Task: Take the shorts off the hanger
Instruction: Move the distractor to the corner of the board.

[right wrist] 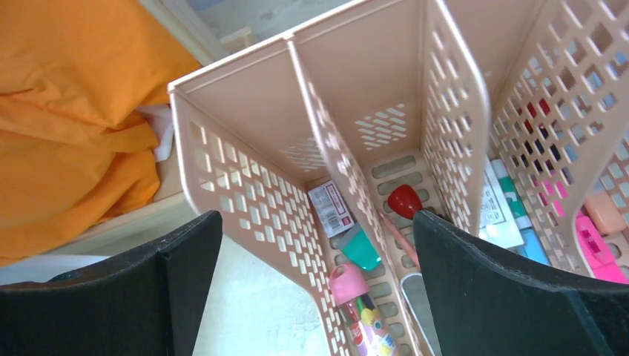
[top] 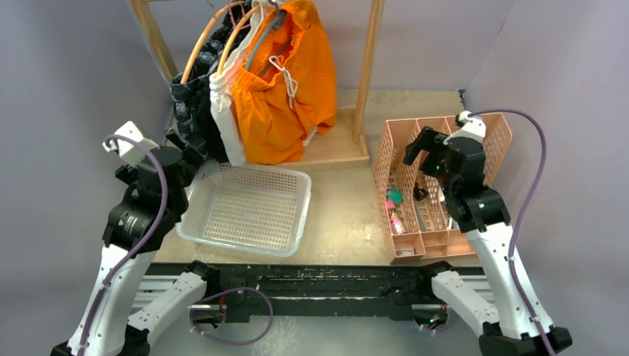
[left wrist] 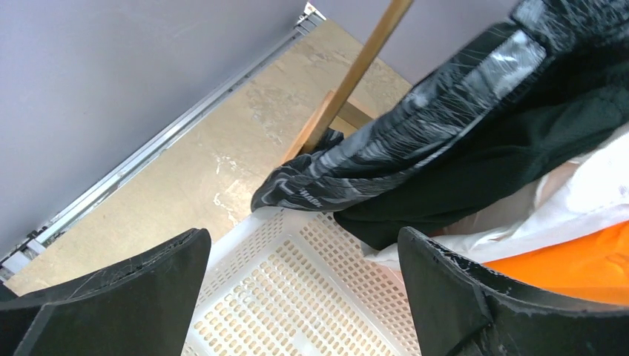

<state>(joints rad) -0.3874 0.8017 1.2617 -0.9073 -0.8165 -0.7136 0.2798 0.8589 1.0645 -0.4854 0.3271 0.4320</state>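
Left wrist view: left gripper (left wrist: 300,237) spread wide, empty, over the white basket (left wrist: 297,311) corner.
Camo shorts (left wrist: 415,126), black shorts (left wrist: 475,182), white shorts (left wrist: 593,194) and orange shorts (left wrist: 586,268) hang just behind that basket; right gripper (right wrist: 317,219), equally wide and empty, hovers over a pink organizer (right wrist: 245,185) to its right.

One high overview, two close wrist views.
The top camera looks down from behind the arm bases over the whole desk (top: 348,219). The left wrist camera looks through the left pincer (left wrist: 303,245), close over the white basket (left wrist: 245,326) and camo shorts (left wrist: 415,126). The right wrist camera looks through the right pincer (right wrist: 317,222) at the pink organizer (right wrist: 245,185) and orange shorts (right wrist: 67,111). The overview shows all four.
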